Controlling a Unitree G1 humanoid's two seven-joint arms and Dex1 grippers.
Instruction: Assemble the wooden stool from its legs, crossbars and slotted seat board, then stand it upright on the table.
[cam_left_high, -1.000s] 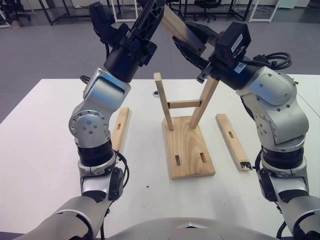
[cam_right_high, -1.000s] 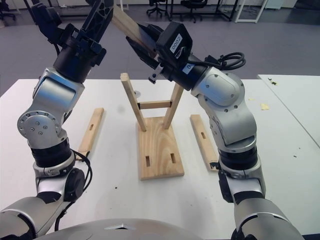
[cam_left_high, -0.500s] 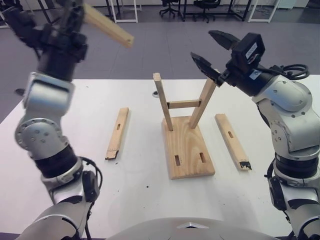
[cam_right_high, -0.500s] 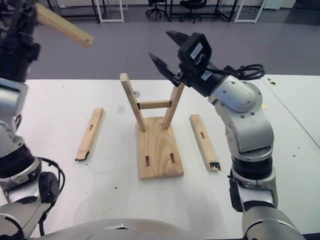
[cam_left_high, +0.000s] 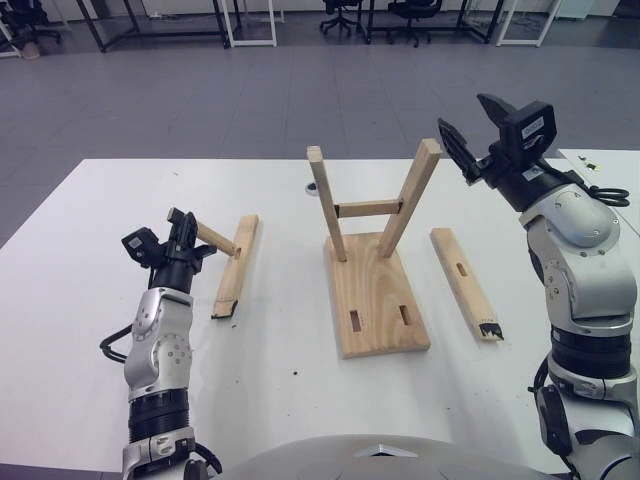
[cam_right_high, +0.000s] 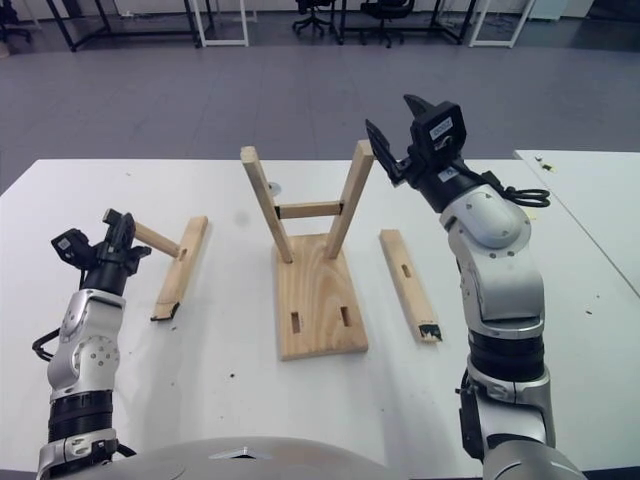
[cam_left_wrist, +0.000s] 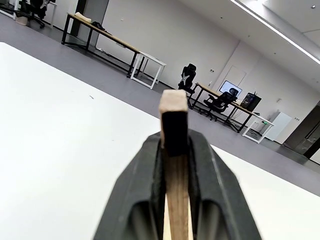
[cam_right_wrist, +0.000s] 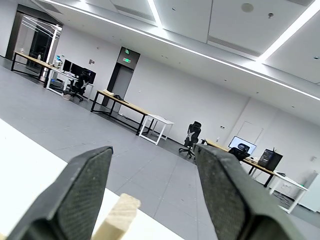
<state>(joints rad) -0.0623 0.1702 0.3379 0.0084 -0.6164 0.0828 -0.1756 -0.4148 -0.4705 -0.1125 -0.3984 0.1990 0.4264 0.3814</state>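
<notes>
Left of the seat board (cam_left_high: 372, 288), the left claw (cam_left_high: 184, 230) grips a crossbar (cam_left_high: 218, 240). Above the board, the right claw (cam_left_high: 472, 126) gapes wide, empty.

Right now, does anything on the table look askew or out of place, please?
The two upright legs in the board splay apart in a V rather than standing straight, joined by a crossbar. The bar in the left gripper overlaps the edge of a loose leg.
</notes>
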